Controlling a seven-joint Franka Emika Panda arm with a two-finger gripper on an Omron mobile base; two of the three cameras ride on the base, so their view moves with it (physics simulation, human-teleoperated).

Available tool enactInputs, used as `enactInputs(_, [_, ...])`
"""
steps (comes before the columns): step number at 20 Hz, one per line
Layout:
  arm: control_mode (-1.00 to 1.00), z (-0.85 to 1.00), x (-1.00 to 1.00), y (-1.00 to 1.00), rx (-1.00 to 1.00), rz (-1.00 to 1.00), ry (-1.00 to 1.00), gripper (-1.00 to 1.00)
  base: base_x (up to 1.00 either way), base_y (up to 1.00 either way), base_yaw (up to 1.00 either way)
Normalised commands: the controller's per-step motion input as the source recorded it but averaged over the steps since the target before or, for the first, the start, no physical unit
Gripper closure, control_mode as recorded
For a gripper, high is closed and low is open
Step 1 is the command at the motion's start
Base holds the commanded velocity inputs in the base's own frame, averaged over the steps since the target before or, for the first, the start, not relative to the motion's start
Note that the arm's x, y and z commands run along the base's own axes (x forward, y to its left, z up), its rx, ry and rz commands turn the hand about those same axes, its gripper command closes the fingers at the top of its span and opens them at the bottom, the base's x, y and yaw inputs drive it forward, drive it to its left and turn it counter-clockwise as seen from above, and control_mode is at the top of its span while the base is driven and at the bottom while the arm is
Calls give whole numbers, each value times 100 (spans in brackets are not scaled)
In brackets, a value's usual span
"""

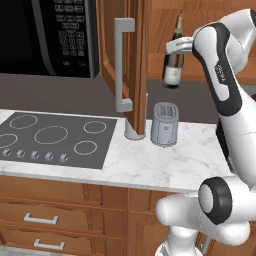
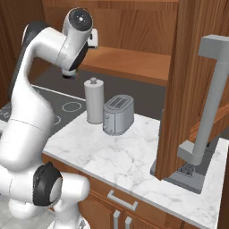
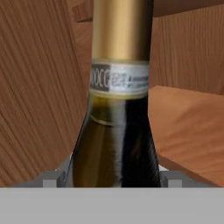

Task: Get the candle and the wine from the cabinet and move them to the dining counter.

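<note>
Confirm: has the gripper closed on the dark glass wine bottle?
Yes. The gripper is already closed on the dark glass wine bottle, a fingertip on each side, with nothing between.

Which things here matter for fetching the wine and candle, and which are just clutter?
Job: wine, held in front of the open cabinet; gripper closed, its fingers either side of the bottle.
Clutter: toaster, grey canister, cooktop, microwave.

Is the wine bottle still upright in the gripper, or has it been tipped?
Upright. The wine bottle hangs roughly vertical in the gripper, neck up; in the hand view its neck rises straight between the closed hand's fingertips.
</note>
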Motion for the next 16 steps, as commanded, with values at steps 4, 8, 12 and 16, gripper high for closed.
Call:
enactInputs(4, [-100,0,-82,-22,-9,0,-6,100,0,0,0])
enactInputs(8, [-100,0,-76,-4,-19,-2,-12,100,0,0,0])
enactInputs(12, [-100,0,-75,0,-27,-4,-17,100,0,0,0])
enactInputs(16, [-100,0,-65,-1,-11,-3,-5,100,0,0,0])
